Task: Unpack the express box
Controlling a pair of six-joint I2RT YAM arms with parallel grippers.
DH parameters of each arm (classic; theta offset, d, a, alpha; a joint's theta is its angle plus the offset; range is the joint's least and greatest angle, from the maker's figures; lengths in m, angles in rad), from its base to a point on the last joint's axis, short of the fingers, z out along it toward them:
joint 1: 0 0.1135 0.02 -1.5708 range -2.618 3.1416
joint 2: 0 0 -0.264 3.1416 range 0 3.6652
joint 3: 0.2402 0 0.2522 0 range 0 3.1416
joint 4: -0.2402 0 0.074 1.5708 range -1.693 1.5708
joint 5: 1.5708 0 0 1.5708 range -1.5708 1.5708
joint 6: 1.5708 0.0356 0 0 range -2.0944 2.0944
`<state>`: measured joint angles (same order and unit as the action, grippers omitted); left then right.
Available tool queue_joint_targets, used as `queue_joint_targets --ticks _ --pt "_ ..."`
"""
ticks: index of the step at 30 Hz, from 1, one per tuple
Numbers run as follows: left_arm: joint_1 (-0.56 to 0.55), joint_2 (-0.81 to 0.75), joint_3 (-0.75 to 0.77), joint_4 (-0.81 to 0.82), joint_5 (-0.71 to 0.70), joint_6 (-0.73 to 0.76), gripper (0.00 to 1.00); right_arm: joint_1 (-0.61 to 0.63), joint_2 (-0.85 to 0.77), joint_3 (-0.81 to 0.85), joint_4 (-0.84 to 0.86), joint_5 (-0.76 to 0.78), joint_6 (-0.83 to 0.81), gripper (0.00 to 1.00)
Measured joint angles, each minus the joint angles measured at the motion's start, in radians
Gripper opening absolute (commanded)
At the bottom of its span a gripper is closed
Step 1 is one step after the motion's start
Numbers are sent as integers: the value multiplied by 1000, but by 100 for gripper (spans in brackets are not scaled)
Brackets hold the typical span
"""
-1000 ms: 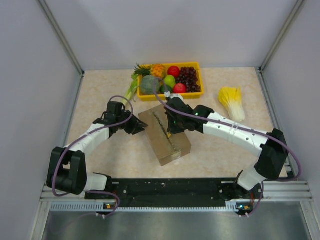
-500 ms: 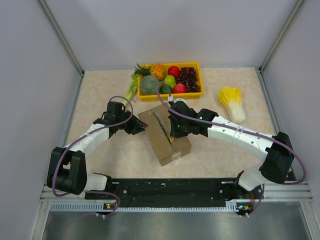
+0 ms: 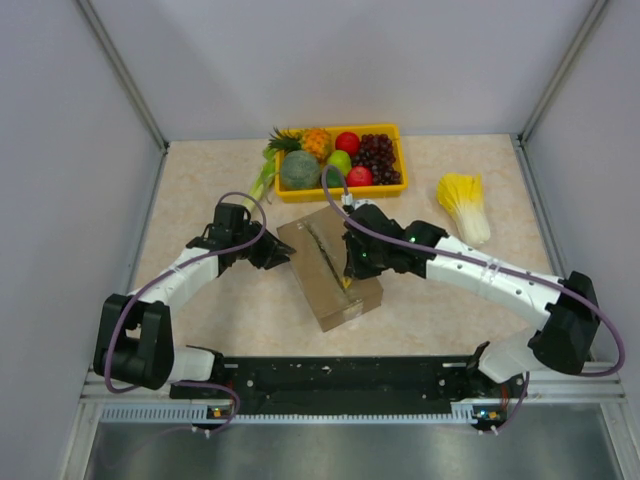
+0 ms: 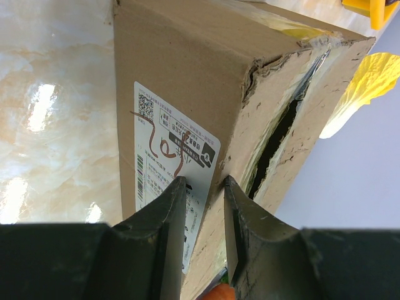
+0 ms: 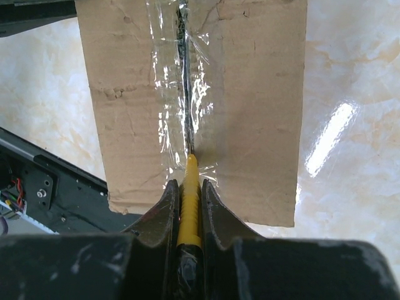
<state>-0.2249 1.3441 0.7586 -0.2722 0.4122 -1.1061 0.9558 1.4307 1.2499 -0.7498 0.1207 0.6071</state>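
Right hand is clamped tight on a yellow cutter, blade tip down in the middle seam of the express box. The box lies flat on the surface, directly under and ahead of that hand.

Ahead of the blade, the clear tape shows a dark slit running all the way to the far end of the box. Behind the tip, toward the hand, only a short strip of tape looks uncut before the box edge.

Over on the other side, the left hand has its fingers a little apart, tips up against the box's side just by the white label. It looks like a brace; whether it nips the cardboard, I can't tell. From that wrist view the seam gapes dark between the flaps just ahead of the fingers.

So, by my read: the cut is nearly through, maybe one last short pull left. The flaps are still down, nothing is lifted, and nothing is out of the box yet. Opening and emptying are all to come.
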Motion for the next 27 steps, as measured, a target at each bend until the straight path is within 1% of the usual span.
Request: queue_joint_targets --ticks 27 --pt "0 0 0 0 0 -1 16 0 -75 -59 -11 -19 35 0"
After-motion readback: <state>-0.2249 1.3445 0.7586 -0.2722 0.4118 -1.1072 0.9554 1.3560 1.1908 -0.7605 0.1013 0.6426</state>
